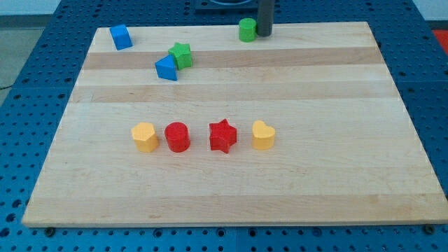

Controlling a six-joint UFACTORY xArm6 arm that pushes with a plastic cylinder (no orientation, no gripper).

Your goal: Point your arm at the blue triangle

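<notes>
The blue triangle is found at ten o'clock on the board, touching the green star, while my tip, which carries no pincer, is parked at twelve o'clock beside the green cylinder, almost touching it.

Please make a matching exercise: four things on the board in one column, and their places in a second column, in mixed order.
1. blue triangle
2. green cylinder
3. blue cube
4. red star

a. top left corner of the board
b. touching the green star
c. in the bottom row, between the red cylinder and the yellow heart
d. beside my tip

Pairs: 1-b, 2-d, 3-a, 4-c
</notes>
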